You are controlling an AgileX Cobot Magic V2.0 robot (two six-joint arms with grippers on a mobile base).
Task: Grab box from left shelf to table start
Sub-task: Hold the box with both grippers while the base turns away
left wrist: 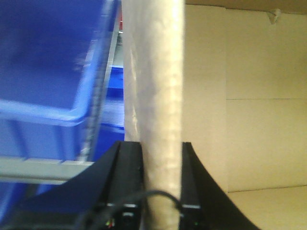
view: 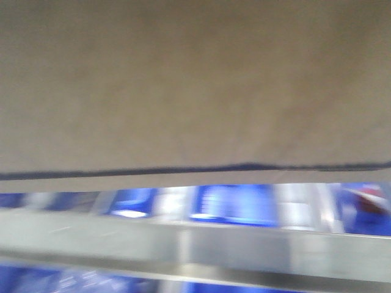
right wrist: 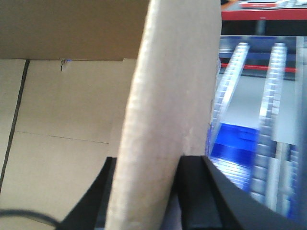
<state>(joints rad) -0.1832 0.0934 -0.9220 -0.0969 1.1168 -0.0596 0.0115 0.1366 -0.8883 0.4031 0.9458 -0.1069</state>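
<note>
**Position of the box.** In the front view the box [view: 195,85] fills the upper two thirds of the frame as a plain brown face. Its lower edge runs nearly level across the picture. Below that edge lie the silver front rail of the left shelf [view: 275,244] and some blue bins [view: 232,204]. This view is blurred, so it cannot be determined whether the carton's underside rests on the shelf or is clear of it.

**Left claw.** The left gripper [left wrist: 162,163] is closed on one upright wall of the carton. A black finger [left wrist: 128,163] is pressed to each face of the board. The wall rises straight up the centre of the frame. The carton's open interior lies to the right of it, and a blue bin [left wrist: 43,72] to the left.

**Right claw.** The right gripper [right wrist: 149,165] is clamped on the opposite wall in the same fashion. Here the interior lies at the left of the frame. The white roller tracks [right wrist: 271,96] of the shelf lie at the right.

**Governing relation.** The carton sits between the two arms, each claw pinching one side wall from its top edge. Neither arm is nearer, since both are in contact. The span between the pinched walls runs across the front view.

**Judgement.** The coming move is probably carrying the carton off the rack toward the table. That calls for both arms to travel together at equal pace. A thin wall pinched this way could bend or slip if one arm leads.
</note>
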